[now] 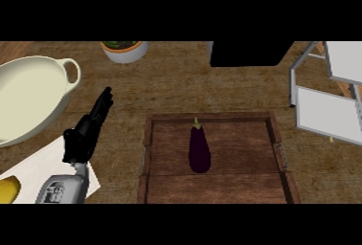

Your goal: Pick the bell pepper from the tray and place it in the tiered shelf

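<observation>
A brown wooden counter (176,91) fills the frame. On the wooden tray (159,186) at lower centre lies the dark purple bell pepper, stem pointing up the frame. The tiered shelf (329,112) at the right edge shows bare white levels, partly cut off. The left hand (88,131), at left, has straight fingers spread from nothing, holding nothing. The right hand is out of view. A cream bowl (28,95), potted plant (125,49) and banana (7,190) are cropped
</observation>
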